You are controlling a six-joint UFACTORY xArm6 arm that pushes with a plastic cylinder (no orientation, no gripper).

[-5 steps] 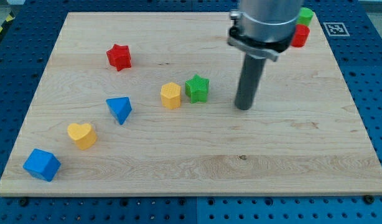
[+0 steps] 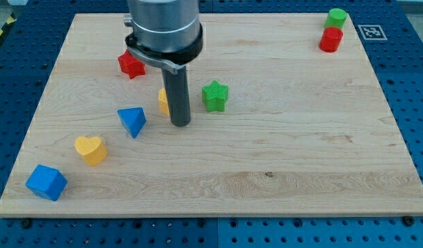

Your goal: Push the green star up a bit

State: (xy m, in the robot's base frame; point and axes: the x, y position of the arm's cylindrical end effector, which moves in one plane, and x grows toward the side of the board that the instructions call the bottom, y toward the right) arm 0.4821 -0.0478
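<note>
Wood grain runs across the pale board, which sits on a blue perforated table. You have the green star, ribbed on its faces, lying a little above the board's middle. Just to the view's left of it stands the dark rod, and my tip rests on the board slightly below and left of the star, apart from it. You have no claw here to call spread or pinching: the arm ends in that plain rod, which holds nothing.

Behind the rod, a yellow block shows only as a sliver at the rod's left edge, so you cannot make out its shape, nor whether the rod touches it. The red star is partly covered by the grey metal collar of the arm.

Toward the view's left you see a blue triangular block, a yellow heart and a blue cube-like block. At the top right corner a green cylinder sits just above a red cylinder.
</note>
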